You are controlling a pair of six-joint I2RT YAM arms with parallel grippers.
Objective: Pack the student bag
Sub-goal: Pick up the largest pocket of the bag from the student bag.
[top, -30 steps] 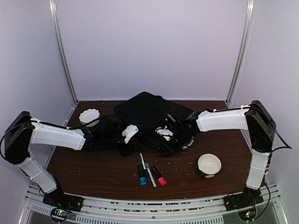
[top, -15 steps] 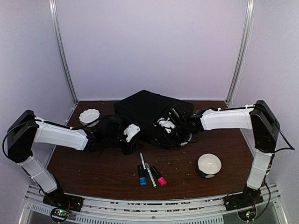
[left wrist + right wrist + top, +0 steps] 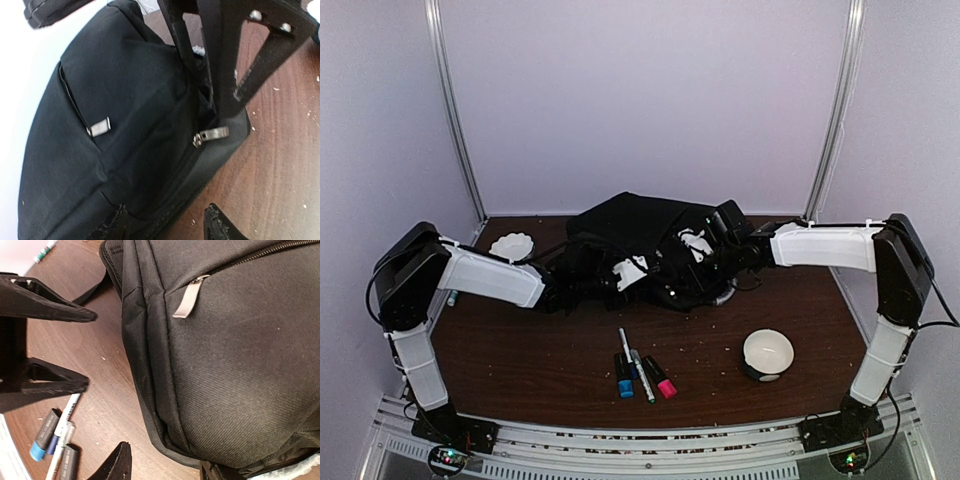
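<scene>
- Reaching in from the left, the left gripper (image 3: 167, 227) has its jaws standing well apart and nothing clamped between them. The near lower edge of the student bag (image 3: 125, 125) lies at the gap between its fingertips (image 3: 216, 227).
- The right gripper (image 3: 165, 471) comes in from the other side, its jaws also parted and gripping nothing. One finger (image 3: 116, 462) stands clear of the fabric, over bare table. The other sits at the bag's bottom seam, and I cannot tell whether it touches.
- The student bag lies flat at the far middle of the table (image 3: 520, 350), and the two grippers meet at its near edge.
- A metal zipper pull (image 3: 210, 136) hangs at the bag's edge just ahead of the left gripper.
- A blue-capped marker (image 3: 624, 378), a white pen (image 3: 636, 362) and a pink-capped marker (image 3: 661, 380) lie side by side nearer the arms' bases, well apart from both grippers.
- A white bowl (image 3: 767, 352) stands to the right.
- A small white fluted dish (image 3: 510, 245) sits at the far left, beside the left arm.
</scene>
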